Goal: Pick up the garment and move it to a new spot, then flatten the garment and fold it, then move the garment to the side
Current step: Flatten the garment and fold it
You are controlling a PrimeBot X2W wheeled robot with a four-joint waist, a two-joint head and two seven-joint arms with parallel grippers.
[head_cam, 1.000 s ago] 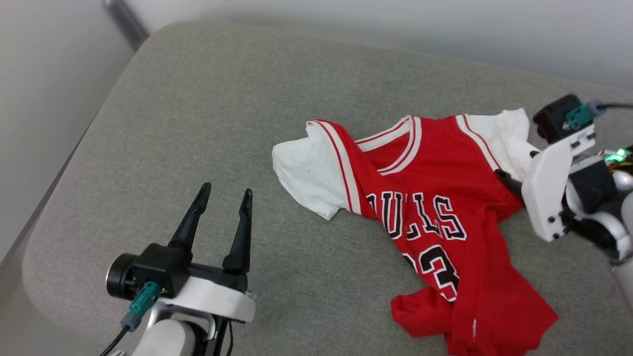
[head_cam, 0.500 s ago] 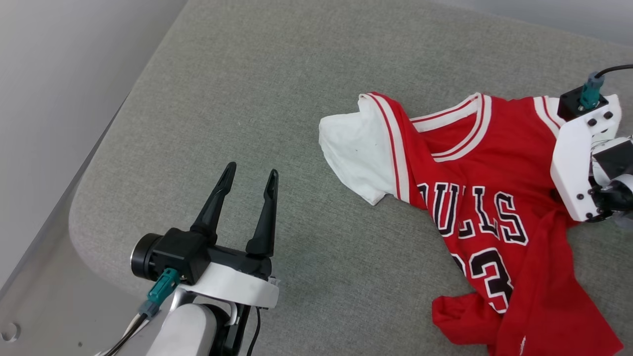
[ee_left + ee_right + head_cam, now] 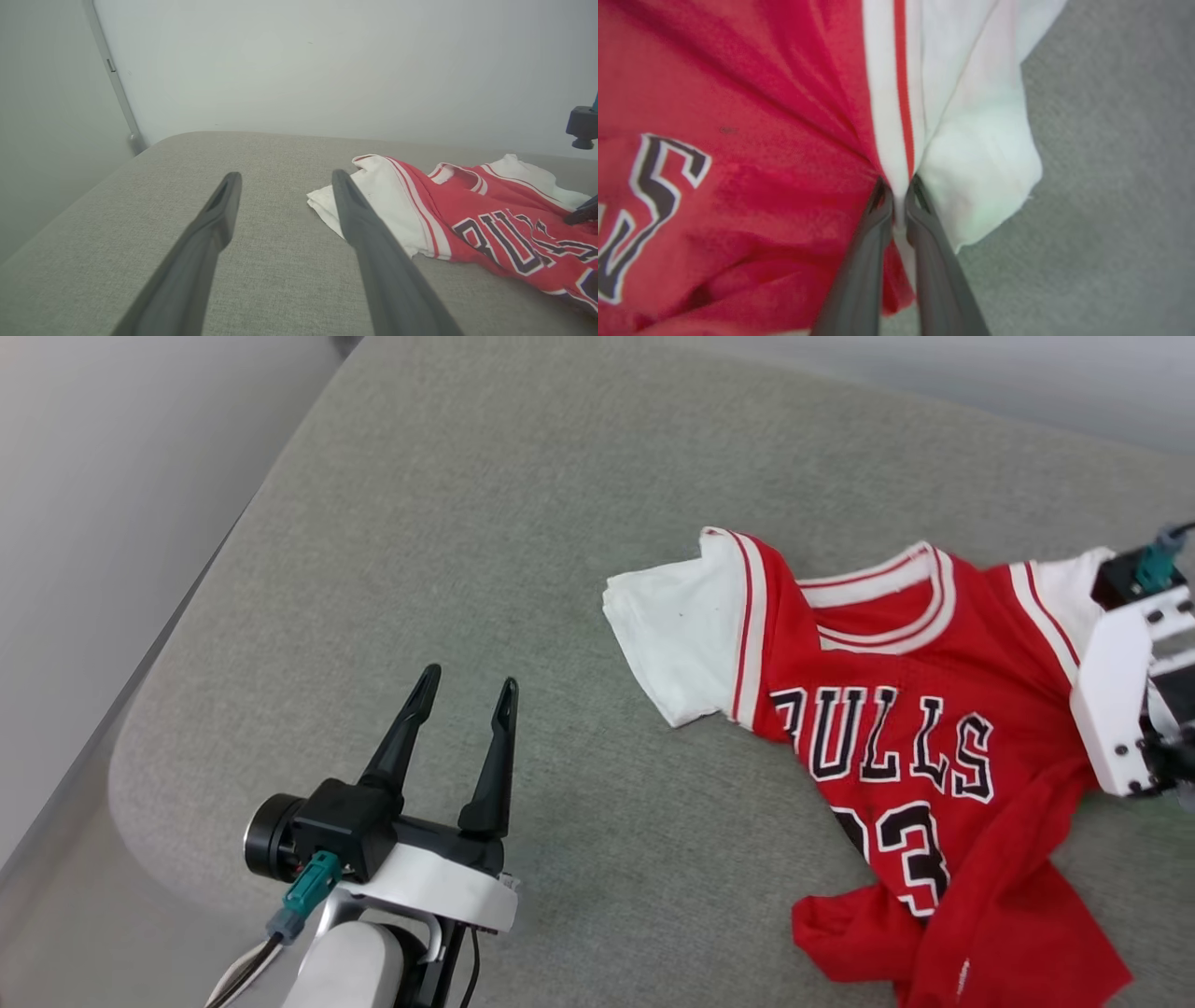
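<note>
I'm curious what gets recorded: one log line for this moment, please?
right gripper: shut on jersey, sleeve seam | left gripper: open, empty | jersey: crumpled on cushion

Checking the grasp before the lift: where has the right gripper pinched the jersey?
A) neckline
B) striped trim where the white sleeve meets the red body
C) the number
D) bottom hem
B: the right wrist view shows the right gripper shut on the garment at the striped trim, with the white sleeve beside it.

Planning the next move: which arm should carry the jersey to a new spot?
Right: the right gripper is shut on the garment by a sleeve; the left gripper is open, apart from it.
</note>
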